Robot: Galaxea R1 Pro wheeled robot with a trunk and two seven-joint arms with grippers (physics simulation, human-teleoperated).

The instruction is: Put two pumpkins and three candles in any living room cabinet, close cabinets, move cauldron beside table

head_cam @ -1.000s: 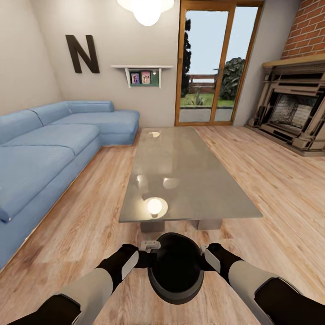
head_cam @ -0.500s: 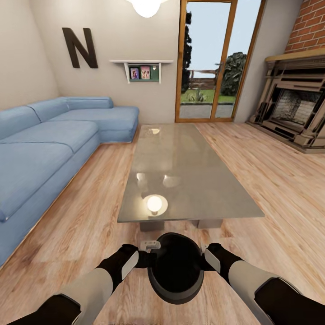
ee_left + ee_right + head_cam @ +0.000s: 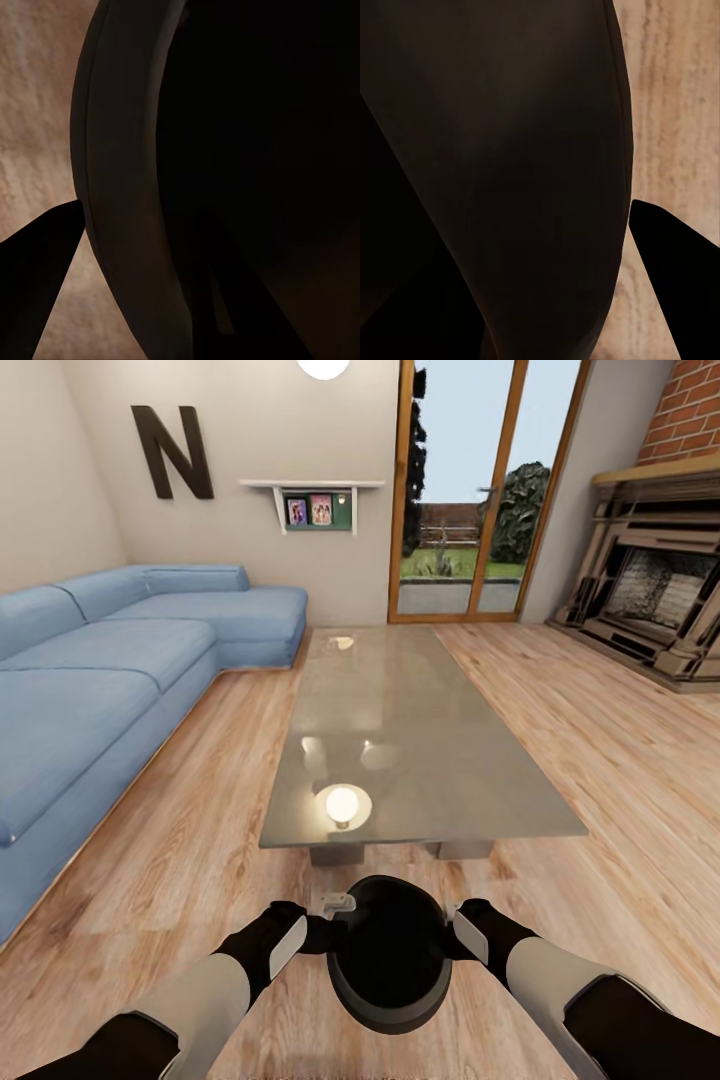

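Head view: cauldron [image 3: 390,952] clamped between left gripper [image 3: 328,926] and right gripper [image 3: 458,928], near table [image 3: 420,760] end (pumpkins, candles, cabinets unverifiable); set-down left.

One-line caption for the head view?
Both grippers hold the black cauldron by its rim, just short of the glass coffee table.

you're in a home living room: a blue corner sofa [image 3: 110,680] along the wall, a glass-topped coffee table [image 3: 400,740] on light wood plank floor [image 3: 620,780], a fireplace [image 3: 660,600] under red brick, a big letter n [image 3: 172,452], and glazed doors [image 3: 470,490] onto a garden.
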